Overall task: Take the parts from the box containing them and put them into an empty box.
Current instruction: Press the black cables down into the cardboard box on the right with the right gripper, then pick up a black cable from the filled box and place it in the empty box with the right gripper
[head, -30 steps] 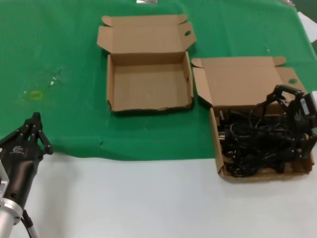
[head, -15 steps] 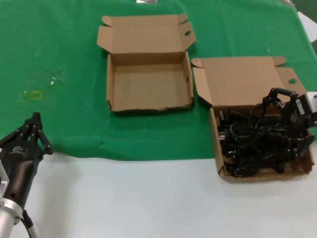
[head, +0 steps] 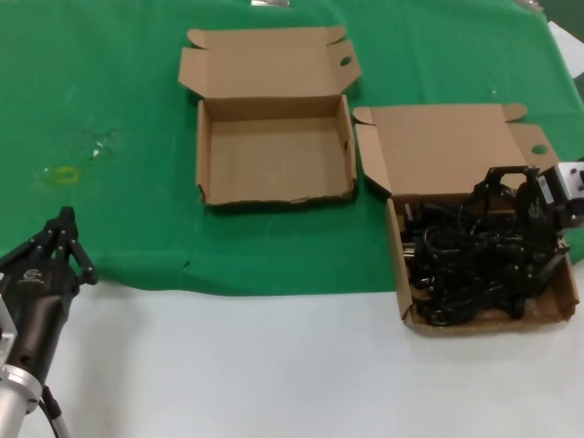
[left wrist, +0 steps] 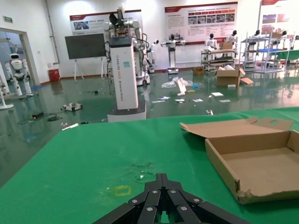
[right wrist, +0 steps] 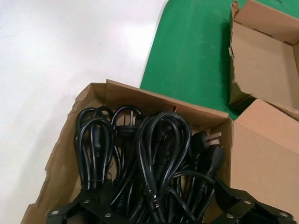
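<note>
Right gripper (head: 534, 219) low over cords (head: 465, 265) in full box (head: 406, 306), fingers spread, nothing grasped, poised for pick; empty box (head: 274, 151) beside, lid back, ready; left gripper (head: 59, 242) parked, clenched.

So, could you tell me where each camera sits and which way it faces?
Head view: from the head, looking down at the empty box, the full box of cords and both arms.
Left wrist view: low over the green cloth, looking past the left gripper at the empty box and the hall.
Right wrist view: above the cords, right gripper spread over them.
All three show the empty box.
</note>
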`<action>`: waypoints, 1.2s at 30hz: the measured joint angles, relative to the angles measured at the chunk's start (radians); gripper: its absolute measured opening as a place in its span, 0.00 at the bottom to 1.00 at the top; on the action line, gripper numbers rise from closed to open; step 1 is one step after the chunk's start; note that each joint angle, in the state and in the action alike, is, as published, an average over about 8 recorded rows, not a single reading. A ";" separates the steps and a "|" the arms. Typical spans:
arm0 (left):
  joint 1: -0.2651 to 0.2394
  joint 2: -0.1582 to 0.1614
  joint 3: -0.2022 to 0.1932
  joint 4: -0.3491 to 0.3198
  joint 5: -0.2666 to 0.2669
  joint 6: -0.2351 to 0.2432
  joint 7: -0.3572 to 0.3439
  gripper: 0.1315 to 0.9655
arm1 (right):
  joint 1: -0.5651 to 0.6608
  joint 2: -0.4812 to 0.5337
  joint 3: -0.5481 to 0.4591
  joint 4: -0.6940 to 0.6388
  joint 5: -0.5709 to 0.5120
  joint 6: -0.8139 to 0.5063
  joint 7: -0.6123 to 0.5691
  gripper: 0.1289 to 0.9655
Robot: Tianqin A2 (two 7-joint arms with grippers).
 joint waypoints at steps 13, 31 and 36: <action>0.000 0.000 0.000 0.000 0.000 0.000 0.000 0.01 | -0.002 -0.003 0.013 0.013 -0.012 -0.009 0.022 0.63; 0.000 0.000 0.000 0.000 0.000 0.000 0.000 0.01 | -0.133 0.091 0.027 0.286 -0.002 -0.050 0.189 0.18; 0.000 0.000 0.000 0.000 0.000 0.000 0.000 0.01 | -0.144 0.107 0.031 0.342 0.002 -0.055 0.226 0.14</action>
